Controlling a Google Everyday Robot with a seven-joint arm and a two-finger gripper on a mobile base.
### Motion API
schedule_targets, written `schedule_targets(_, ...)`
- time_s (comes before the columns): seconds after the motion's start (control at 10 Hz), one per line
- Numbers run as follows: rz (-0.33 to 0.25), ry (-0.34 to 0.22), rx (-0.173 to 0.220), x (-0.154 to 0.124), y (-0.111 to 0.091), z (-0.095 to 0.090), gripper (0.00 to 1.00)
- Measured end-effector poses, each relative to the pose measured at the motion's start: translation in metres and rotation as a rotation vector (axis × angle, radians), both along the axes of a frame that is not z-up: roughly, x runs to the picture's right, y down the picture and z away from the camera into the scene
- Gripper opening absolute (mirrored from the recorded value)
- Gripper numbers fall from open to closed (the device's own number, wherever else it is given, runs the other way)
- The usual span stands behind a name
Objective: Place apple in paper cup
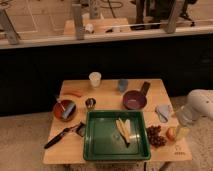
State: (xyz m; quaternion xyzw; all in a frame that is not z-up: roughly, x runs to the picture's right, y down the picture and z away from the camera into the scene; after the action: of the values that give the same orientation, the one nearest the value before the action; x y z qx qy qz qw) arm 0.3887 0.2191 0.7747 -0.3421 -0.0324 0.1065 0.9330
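**Camera view: apple beside the gripper, cup across the table**

My gripper [180,132] hangs low at the table's right-hand edge as the camera sees it, fingers spread wide and holding nothing that I can make out. The apple [171,133] sits on the wood just beside it, toward the tray; I cannot tell whether they touch. It is round, so no long axis to align with.

The paper cup [94,79] stands upright near the far edge, well apart from the apple, diagonally across the table [106,93].

Judgement: the carry runs over the green tray [102,140] or the purple bowl [133,100]. The grapes [155,136] lie close on the apple's other side and crowd the grasp. The blue-grey cup [122,85] stands near the target, so a mix-up is possible. The cup mouth looks wide enough for the fruit.
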Motion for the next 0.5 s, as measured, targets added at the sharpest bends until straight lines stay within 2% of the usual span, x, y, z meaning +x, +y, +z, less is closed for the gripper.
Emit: schedule_targets(0.5,0.017,0.000,-0.009,0.000,0.013,0.001,0.80)
